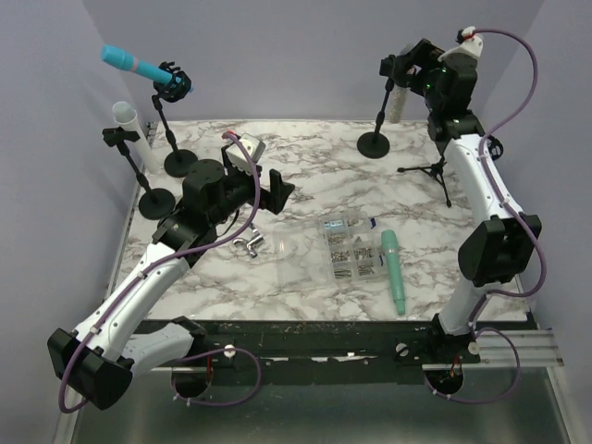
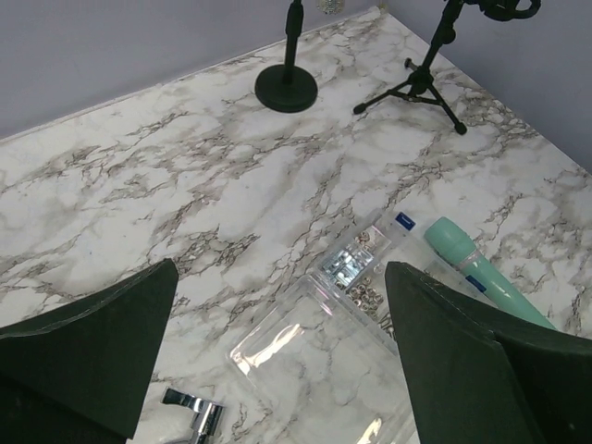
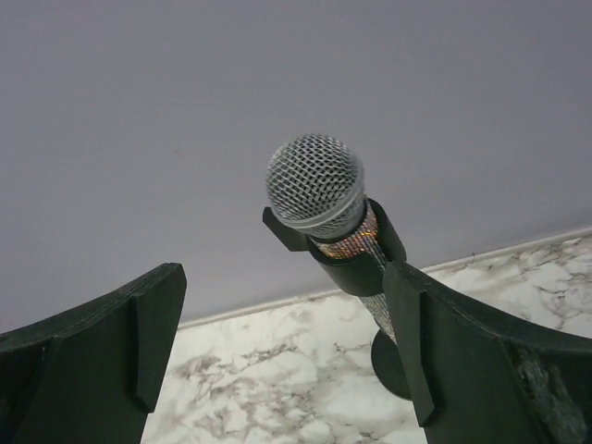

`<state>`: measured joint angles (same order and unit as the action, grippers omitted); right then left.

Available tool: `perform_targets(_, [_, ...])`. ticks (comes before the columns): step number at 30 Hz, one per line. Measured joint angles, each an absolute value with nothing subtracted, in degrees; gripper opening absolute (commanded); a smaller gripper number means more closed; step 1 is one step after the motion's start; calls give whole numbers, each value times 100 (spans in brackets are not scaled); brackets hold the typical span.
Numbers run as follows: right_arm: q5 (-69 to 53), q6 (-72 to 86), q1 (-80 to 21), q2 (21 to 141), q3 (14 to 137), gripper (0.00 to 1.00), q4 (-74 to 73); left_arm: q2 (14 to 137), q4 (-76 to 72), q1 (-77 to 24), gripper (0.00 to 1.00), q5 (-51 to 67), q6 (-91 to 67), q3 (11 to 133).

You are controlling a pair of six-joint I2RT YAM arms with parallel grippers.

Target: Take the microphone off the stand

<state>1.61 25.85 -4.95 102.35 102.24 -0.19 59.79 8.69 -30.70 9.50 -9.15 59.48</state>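
A glittery silver microphone with a mesh head sits tilted in the black clip of a round-base stand at the back right. In the top view the microphone is right by my right gripper. In the right wrist view my right gripper is open, with the microphone just beyond and close to the right finger; nothing is held. My left gripper is open and empty above the table's middle, and it also shows in the left wrist view.
A blue microphone and a white one sit on stands at the back left. A small tripod stands at the right. A green microphone, a clear parts box and a metal clip lie on the marble table.
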Motion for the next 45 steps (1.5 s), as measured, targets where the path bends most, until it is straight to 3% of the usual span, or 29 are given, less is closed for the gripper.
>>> perform_targets(6, [2351, 2250, -1345, 10700, 11000, 97, -176, 6062, 805, -3070, 99, 941, -884, 5951])
perform_targets(13, [3671, 1804, -1343, 11789, 12374, 92, -532, 6108, 801, -3070, 98, 941, -880, 5951])
perform_targets(24, [3889, 1162, -1350, 12613, 13472, 93, -786, 6112, 801, -3046, 98, 941, -880, 5951])
perform_targets(32, [3959, 886, -1347, 12897, 13889, 86, -784, 6298, 799, -3044, 99, 941, -884, 5951])
perform_targets(38, [3986, 760, -1350, 13076, 14123, 100, -779, 6329, 801, -3044, 99, 943, -915, 5951])
perform_targets(40, [3981, 742, -1358, 13122, 14147, 100, -781, 6335, 801, -3044, 99, 943, -937, 5951])
perform_targets(41, [3979, 746, -1369, 13152, 14149, 99, -781, 6346, 801, -3044, 99, 943, -945, 5951])
perform_targets(45, [3972, 812, -1382, 13264, 14149, 79, -810, 6429, 801, -3044, 99, 945, -972, 5951])
